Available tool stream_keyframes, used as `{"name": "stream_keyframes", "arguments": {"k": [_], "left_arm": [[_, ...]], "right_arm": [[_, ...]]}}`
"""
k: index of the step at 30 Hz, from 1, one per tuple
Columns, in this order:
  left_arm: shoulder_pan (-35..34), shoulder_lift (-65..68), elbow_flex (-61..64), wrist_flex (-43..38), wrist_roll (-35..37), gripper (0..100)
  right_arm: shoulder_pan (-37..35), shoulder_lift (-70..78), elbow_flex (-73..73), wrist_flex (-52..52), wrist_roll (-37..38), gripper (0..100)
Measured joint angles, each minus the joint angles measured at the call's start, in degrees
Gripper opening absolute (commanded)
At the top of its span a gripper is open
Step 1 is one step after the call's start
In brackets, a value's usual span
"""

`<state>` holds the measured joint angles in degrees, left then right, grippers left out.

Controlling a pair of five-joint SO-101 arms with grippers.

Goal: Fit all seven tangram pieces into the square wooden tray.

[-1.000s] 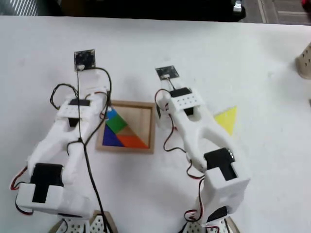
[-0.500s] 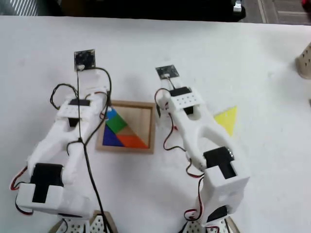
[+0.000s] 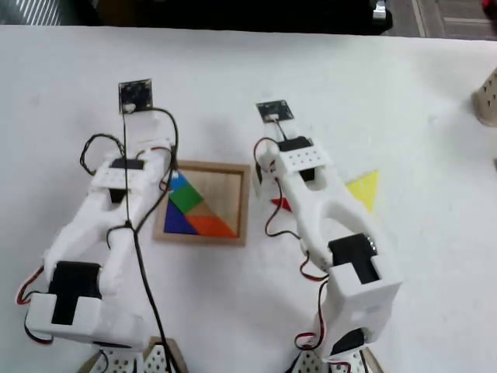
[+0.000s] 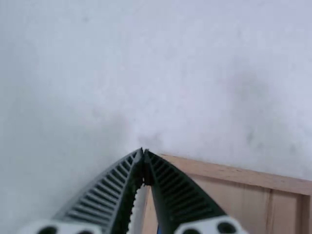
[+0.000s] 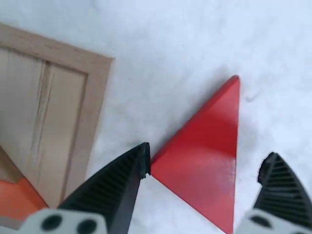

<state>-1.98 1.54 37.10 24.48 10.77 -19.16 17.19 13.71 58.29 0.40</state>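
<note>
Your table (image 3: 388,93) carries the tray (image 3: 242,203), beside your right gripper (image 5: 205,161); it is partly filled, bare on the side nearest that gripper. The yellow triangle (image 3: 363,190) lies loose on the gripper's other side. Spread wide, the gripper straddles the loose red triangle (image 5: 214,126). Your left gripper (image 4: 144,155), pressed together and empty, sits at the tray's corner.

The white table (image 3: 373,85) carries the square wooden tray (image 3: 244,210) just toward 9 o'clock of its middle. A red triangle (image 3: 281,204) lies flat on the bare top near the tray's 3 o'clock rim, not touching it. A yellow triangle (image 3: 363,190) lies farther out at 3 o'clock. A beige object (image 3: 488,97) stands at the 2 o'clock edge.
</note>
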Motion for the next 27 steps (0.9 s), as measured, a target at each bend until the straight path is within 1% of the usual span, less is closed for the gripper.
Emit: {"name": "stream_keyframes", "arguments": {"k": [3, 7, 14, 19, 27], "left_arm": [[0.0, 0.0, 0.0, 0.0, 0.0, 2], [0.0, 0.0, 0.0, 0.0, 0.0, 2], [0.0, 0.0, 0.0, 0.0, 0.0, 2], [0.0, 0.0, 0.0, 0.0, 0.0, 2], [0.0, 0.0, 0.0, 0.0, 0.0, 2]], "right_arm": [[0.26, 2.11, -1.32, 0.79, 0.0, 34.4], [0.26, 5.54, -5.89, 5.45, 0.18, 34.4], [1.05, 11.08, -13.8, 12.48, 2.9, 34.4], [1.14, 12.04, -15.65, 15.91, 8.88, 34.4], [1.23, 12.04, -15.65, 19.52, 15.3, 34.4]]}}
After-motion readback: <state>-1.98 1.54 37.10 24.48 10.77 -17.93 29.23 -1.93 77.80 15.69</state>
